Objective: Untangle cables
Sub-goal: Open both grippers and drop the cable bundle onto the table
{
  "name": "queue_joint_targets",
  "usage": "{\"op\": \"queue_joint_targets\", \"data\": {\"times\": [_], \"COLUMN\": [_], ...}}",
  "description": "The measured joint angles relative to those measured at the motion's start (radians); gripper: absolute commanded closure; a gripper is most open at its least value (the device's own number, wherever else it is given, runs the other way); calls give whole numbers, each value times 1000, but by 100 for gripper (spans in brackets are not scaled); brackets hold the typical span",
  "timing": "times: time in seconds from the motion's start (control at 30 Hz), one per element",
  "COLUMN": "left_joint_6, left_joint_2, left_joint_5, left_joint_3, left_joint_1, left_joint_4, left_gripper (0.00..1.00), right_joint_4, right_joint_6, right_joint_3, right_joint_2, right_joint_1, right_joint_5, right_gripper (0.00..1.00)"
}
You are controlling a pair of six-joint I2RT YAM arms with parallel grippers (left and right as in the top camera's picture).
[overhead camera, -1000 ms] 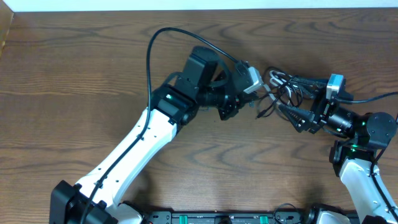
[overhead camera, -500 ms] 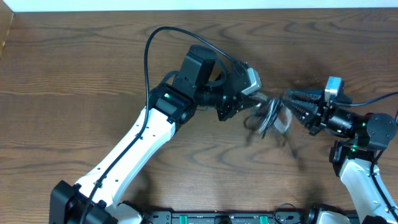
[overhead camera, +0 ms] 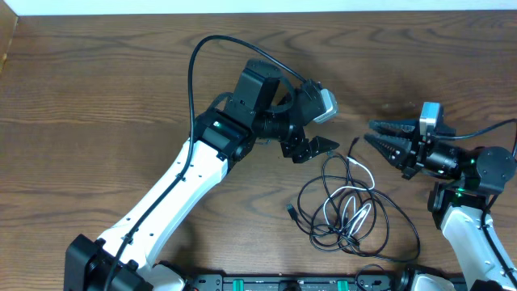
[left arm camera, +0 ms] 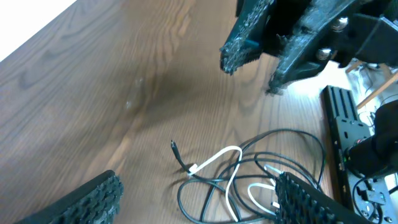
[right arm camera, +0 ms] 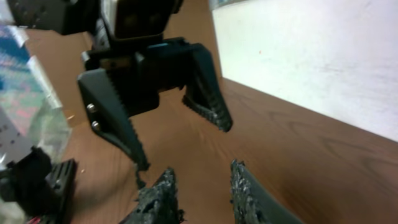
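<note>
Desk-top standoff: the cables are shown lying in a loose heap on the desk, near its front edge toward the right corner, with the white cable laid among the loops of the black cables. Nothing is gripped. The left end effector is held wide open just beyond the heap's far side. The right end effector, its jaws parted only narrowly, is pointed toward it from the right, apart from it. Both are kept clear of the wires, a stance judged to suit the choosing of a fresh hold. The strands are spread but crossed over one another, so the untangling is judged not yet finished.
</note>
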Motion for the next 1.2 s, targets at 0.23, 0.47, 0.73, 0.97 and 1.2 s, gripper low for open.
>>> {"op": "queue_joint_targets", "data": {"times": [0.23,0.47,0.73,0.97,1.2], "left_joint_6": [0,1,1,-9,-27], "left_joint_2": [0,0,0,0,0], "left_joint_5": [-38,-75,-96,-97,-100], "left_joint_3": [0,0,0,0,0], "left_joint_1": [0,2,11,11,11], "left_joint_4": [-42,-75,-93,-94,-93], "left_gripper": [9,7,7,7,7], "right_joint_4": [-60,-201,-261,-260,-217], "right_joint_6": [6,13,38,56,128], "right_joint_3": [0,-14,-80,-145,-151], "right_joint_2": [0,0,0,-11,-135], "right_joint_1": [0,-8,-8,-8,-8], "right_joint_5": [-102,-127,-130,-129,-86], "right_gripper": [47,44,1,1,1]}}
